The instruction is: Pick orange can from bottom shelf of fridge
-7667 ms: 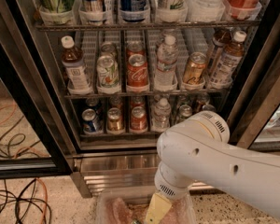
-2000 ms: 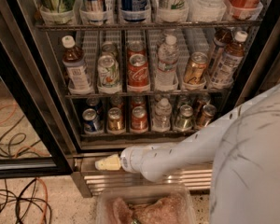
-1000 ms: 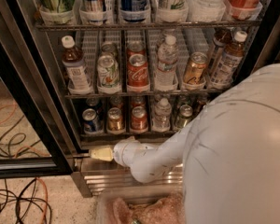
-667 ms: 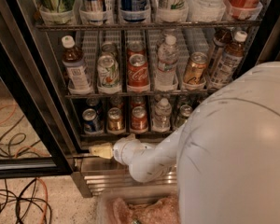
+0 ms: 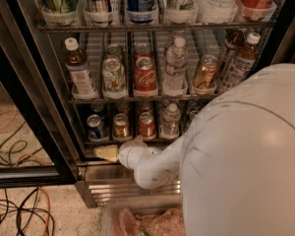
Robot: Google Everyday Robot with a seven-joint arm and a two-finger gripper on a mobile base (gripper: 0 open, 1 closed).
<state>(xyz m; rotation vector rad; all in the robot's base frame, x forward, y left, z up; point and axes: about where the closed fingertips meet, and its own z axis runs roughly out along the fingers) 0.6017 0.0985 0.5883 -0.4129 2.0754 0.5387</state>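
Observation:
The orange can stands at the front of the bottom shelf of the fridge, between a blue can on its left and a red can on its right. My gripper is a cream tip on the white arm. It sits just below the shelf's front edge, slightly left of and under the orange can, and it does not touch the can. My white arm body hides the right part of the bottom shelf.
A small water bottle stands right of the red can. The middle shelf holds tea bottles, cans and a water bottle. The black door frame is on the left, above the ribbed steel base. Cables lie on the floor, and a tray is below.
The arm has swung from low centre to the left, forward and down, bringing the gripper to the front edge of the bottom shelf. My arm body now covers more of the right side.

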